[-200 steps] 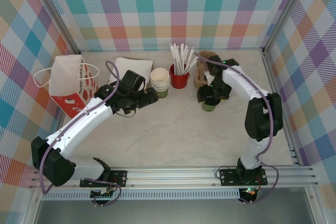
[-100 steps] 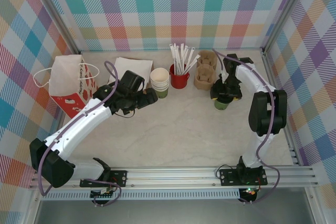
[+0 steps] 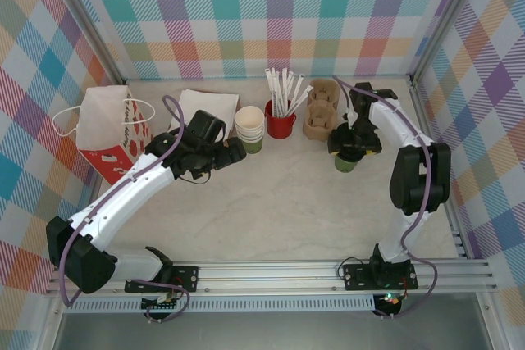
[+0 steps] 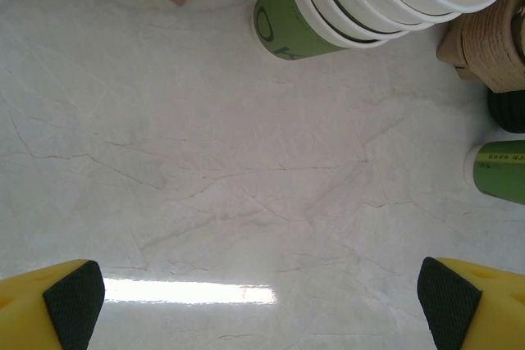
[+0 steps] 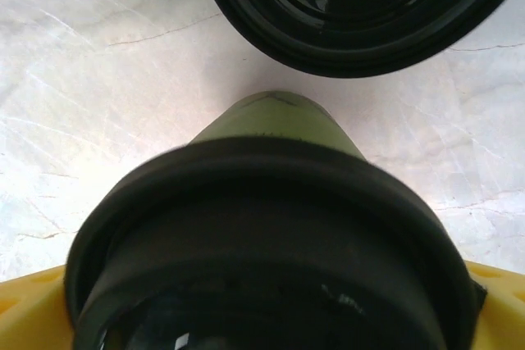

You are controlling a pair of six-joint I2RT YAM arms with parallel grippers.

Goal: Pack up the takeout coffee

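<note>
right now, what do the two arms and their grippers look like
The left arm and right arm have white links with black joints, and a purple cable runs along each. The fingers are yellow with black pads.

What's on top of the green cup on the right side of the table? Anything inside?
A black lid sits on the green cup and covers its whole mouth. The lid hides the inside, so I can't tell whether the cup holds anything.
</note>
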